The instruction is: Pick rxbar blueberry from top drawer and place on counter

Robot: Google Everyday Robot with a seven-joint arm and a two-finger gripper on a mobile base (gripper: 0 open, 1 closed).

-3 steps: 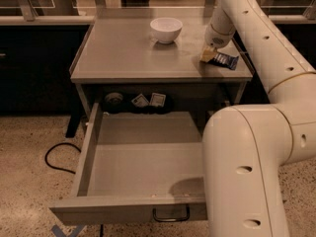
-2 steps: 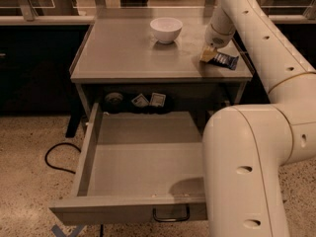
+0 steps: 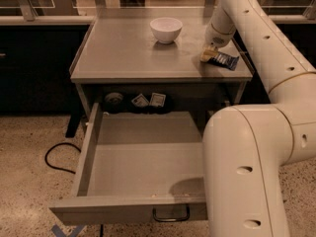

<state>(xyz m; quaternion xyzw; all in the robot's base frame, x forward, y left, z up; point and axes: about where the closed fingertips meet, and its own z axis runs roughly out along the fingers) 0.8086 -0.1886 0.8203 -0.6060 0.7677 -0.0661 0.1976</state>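
Task looks nearly done. The rxbar blueberry [image 3: 226, 60] lies flat on the counter [image 3: 123, 53], near its right edge and well apart from the white bowl [image 3: 166, 29] at the back centre. The top drawer [image 3: 143, 157] is pulled out, loop handle [image 3: 171, 215] facing the camera. Only two small white-labelled packets [image 3: 140, 100] and a round dark item [image 3: 113, 101] show at its back, no blue bar inside.

The gripper [image 3: 208, 55] is down at counter level, at the left end of the bar, touching it or just beside it. Can't tell if it is clamped on the wrapper or has let go, or how wide it stands.

Judgement: what's left is release, if not done, then lift the arm clear of the counter.
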